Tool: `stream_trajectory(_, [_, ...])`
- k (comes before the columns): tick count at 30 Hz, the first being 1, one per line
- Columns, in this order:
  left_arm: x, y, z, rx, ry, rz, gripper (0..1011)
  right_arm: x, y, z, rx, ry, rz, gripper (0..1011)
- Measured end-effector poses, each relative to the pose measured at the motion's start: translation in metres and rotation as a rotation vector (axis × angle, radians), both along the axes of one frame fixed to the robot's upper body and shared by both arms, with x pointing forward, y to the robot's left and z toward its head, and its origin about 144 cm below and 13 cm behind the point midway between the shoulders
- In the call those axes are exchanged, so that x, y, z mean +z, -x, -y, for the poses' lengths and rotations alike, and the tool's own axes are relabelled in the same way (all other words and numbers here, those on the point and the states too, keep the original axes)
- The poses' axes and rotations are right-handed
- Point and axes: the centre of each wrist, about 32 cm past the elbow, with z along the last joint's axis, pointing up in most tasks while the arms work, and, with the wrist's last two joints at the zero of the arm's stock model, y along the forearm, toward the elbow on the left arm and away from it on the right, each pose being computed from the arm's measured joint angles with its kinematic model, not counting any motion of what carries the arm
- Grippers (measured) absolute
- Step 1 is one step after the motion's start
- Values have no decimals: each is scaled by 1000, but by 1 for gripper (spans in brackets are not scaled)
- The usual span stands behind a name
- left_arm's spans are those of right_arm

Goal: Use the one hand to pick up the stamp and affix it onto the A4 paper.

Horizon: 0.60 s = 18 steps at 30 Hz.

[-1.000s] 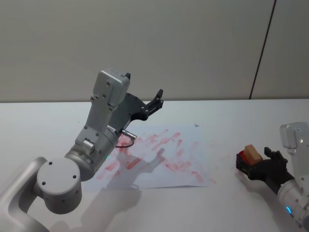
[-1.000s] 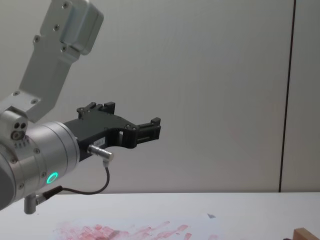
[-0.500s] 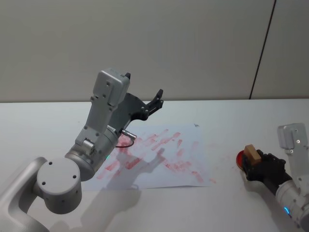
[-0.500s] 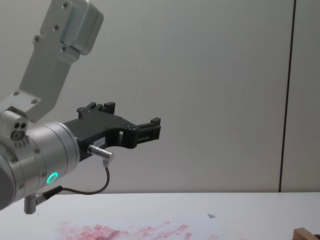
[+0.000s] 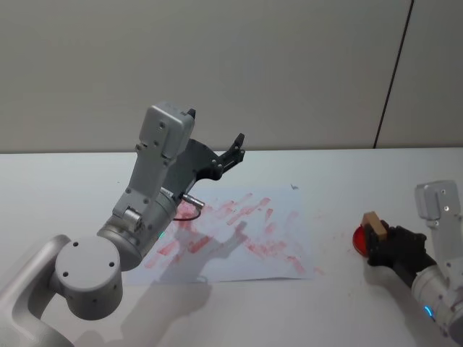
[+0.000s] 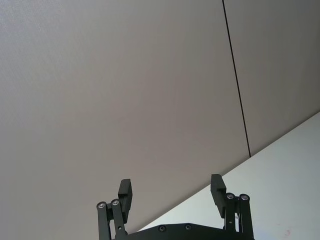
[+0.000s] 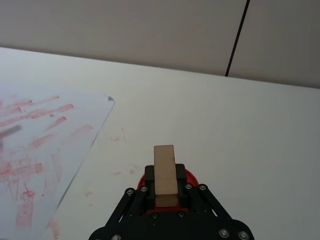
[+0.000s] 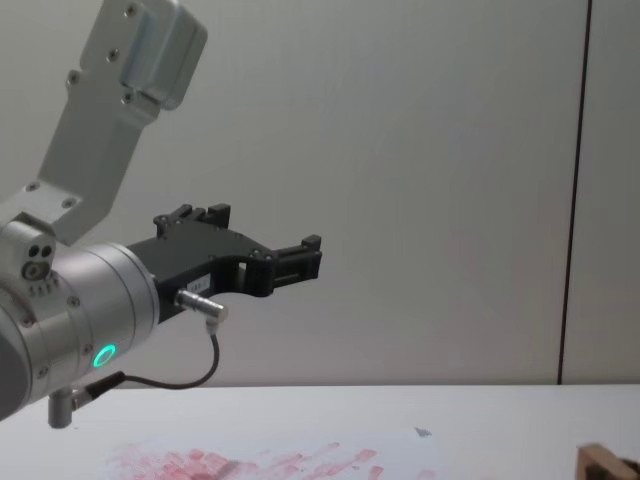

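Right gripper (image 7: 165, 194): clenched on the stamp (image 7: 164, 172), one black finger on each long side, with the block sticking out past the fingertips. The stamp sits tilted in the head view (not square to the table). Right under and behind it is a round red ink pad (image 5: 359, 237). Its rim shows on both sides of the fingers in the right wrist view. Can't tell whether the stamp's lower face touches the pad.

All of that is off the sheet. In the head view the stamp is at 3 o'clock from the A4 paper (image 5: 246, 238), near its right edge but apart from it, with bare white tabletop (image 5: 333, 188) between. The right arm comes in from 4 o'clock at the lower right corner, with a blue light on its wrist.

The paper lies flat mid-table, covered in red-pink rectangular prints. A few stray red marks are on the table by its right edge.

Left gripper (image 6: 170, 189): released, jaws spread wide with nothing between them. It is held high above the table and aimed at the wall, roughly 11 o'clock from the paper's centre in the head view. A green ring glows on its wrist, with a black cable looped beneath (chest view). The wall is plain grey with one dark vertical seam at 1 o'clock.
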Motion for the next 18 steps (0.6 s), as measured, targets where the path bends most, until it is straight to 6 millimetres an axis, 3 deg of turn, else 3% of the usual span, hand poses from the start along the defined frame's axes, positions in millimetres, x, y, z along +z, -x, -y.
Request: stream_trajectory(18, [0, 0, 0, 0, 0, 0, 1001, 38, -19, -30, 149, -90, 148, 220])
